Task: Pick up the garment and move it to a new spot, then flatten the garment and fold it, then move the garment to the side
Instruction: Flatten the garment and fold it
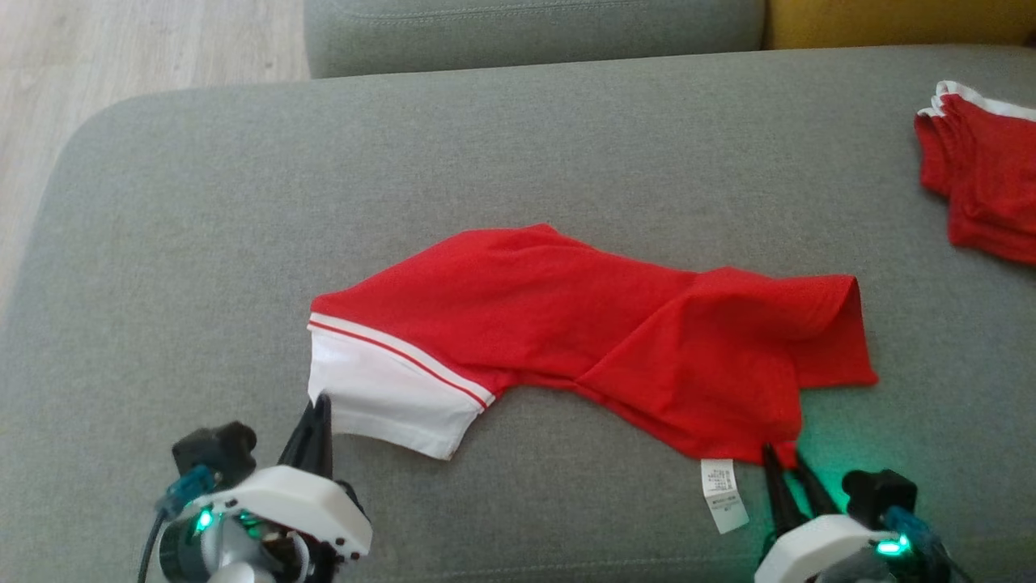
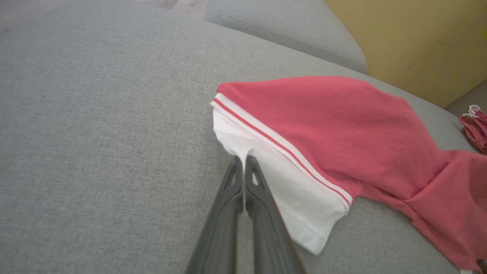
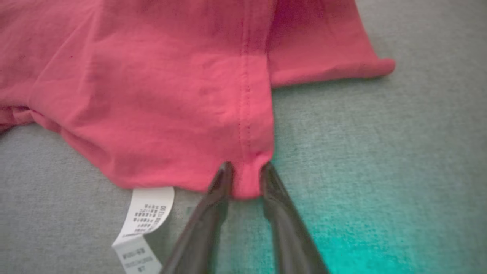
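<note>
Pinched shut, the left pincer [image 1: 320, 402] [image 2: 243, 161] has its two dark fingers pressed together on the near edge of the garment's white panel. The right pincer [image 1: 781, 455] [image 3: 245, 171] has its fingers apart, one on either side of a small tuck of red hem at the near corner beside a stitched seam. The garment [image 1: 566, 324] [image 2: 323, 121] [image 3: 152, 95] lies stretched sideways across the middle of the grey seat cushion [image 1: 243, 243], between the two pincers. It is mostly red and loosely creased, with its right part folded over itself. At the left end is a white panel, set off from the red by a white band with a thin red stripe. A white care label [image 1: 723, 494] [image 3: 146, 213] sticks out from the near hem, just left of the right pincer's fingers. Well apart, at the cushion's far right edge, sits a second red garment [image 1: 983, 186] [image 2: 475, 129] with white trim, folded in layers. Beyond the seat are a grey back cushion [image 1: 526, 32] and a yellow cushion [image 1: 890, 20] [image 2: 411, 38], and a pale wooden floor [image 1: 121, 48] lies at the far left.
</note>
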You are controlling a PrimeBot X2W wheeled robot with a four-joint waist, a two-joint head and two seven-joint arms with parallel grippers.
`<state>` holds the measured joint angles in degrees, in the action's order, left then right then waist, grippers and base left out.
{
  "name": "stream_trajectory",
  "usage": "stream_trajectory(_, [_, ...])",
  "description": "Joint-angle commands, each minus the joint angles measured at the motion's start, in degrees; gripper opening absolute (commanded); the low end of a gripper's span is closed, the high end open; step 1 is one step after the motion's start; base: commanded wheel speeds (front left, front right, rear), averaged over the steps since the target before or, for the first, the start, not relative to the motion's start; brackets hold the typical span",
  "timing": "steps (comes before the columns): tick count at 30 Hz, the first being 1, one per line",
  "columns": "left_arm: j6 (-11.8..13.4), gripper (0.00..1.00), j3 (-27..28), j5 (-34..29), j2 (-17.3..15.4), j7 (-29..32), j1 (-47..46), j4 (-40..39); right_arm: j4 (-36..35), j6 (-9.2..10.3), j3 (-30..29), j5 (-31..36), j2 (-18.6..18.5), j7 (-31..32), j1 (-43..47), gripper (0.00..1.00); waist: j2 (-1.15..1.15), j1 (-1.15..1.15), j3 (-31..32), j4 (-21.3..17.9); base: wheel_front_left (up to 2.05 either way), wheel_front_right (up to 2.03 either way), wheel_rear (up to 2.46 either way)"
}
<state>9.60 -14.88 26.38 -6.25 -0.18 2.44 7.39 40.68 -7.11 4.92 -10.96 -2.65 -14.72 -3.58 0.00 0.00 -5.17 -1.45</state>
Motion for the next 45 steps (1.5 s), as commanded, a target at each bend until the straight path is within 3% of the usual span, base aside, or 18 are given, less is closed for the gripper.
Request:
stream_trajectory(1, [0.2,0.00,1.9,0.4,-0.7,-0.9,-1.1,-2.1,0.7,-0.37,2.4,-0.4,-0.2,0.1,-1.3,0.00,0.00,0.00,0.1,-0.1,0.00,0.00,0.00])
stream_trajectory(7, [-0.1,0.00,2.6,0.9,-0.7,-2.7,-1.8,-2.8,1.3,-0.37,3.4,-1.9,-0.2,-0.1,-3.5,0.00,0.00,0.00,0.5,-0.9,0.00,0.00,0.00])
stream_trajectory(11, [-0.9,0.00,3.3,1.2,-0.8,-5.3,-2.9,-4.4,-3.7,-0.37,3.2,-3.2,-0.2,-0.2,-5.2,0.00,0.00,0.00,1.5,-1.7,0.00,0.00,0.00])
stream_trajectory(20, [-1.9,0.00,5.0,0.2,-3.7,-6.7,-8.5,-15.2,-27.4,-0.37,-0.1,-2.1,-0.2,-0.3,-6.9,0.00,0.00,0.00,5.2,-2.5,0.00,0.00,0.00])
stream_trajectory(25, [-1.6,0.00,5.9,-1.5,-6.2,-4.6,-13.4,-25.2,-39.6,-0.37,-1.6,-0.4,-0.2,-0.3,-7.4,0.00,0.00,0.00,6.4,-2.3,0.00,0.00,0.00])
stream_trajectory(27, [-1.4,0.00,6.6,-3.2,-8.2,-2.7,-17.5,-32.9,-48.9,-0.37,-3.0,0.4,-0.2,0.7,-7.9,0.00,0.00,0.00,6.7,-2.1,0.00,0.00,0.00])
stream_trajectory(34, [-2.1,0.00,7.5,-6.1,-12.2,1.7,-26.3,-42.8,-64.2,-0.37,-6.2,4.0,-0.2,5.5,-9.0,0.00,0.00,0.00,5.9,-1.8,0.00,0.00,0.00])
stream_trajectory(39, [-3.2,0.00,6.8,-6.7,-13.7,5.4,-33.3,-43.1,-68.5,-0.37,-5.1,5.9,-0.2,9.7,-10.6,0.00,0.00,0.00,3.0,-1.4,0.00,0.00,0.00])
stream_trajectory(45, [-5.5,0.00,5.6,-5.7,-14.3,7.3,-41.7,-34.4,-64.1,-0.37,-3.8,5.0,-0.5,11.4,-16.9,0.00,0.00,0.00,-2.1,-1.1,0.00,0.00,0.00])
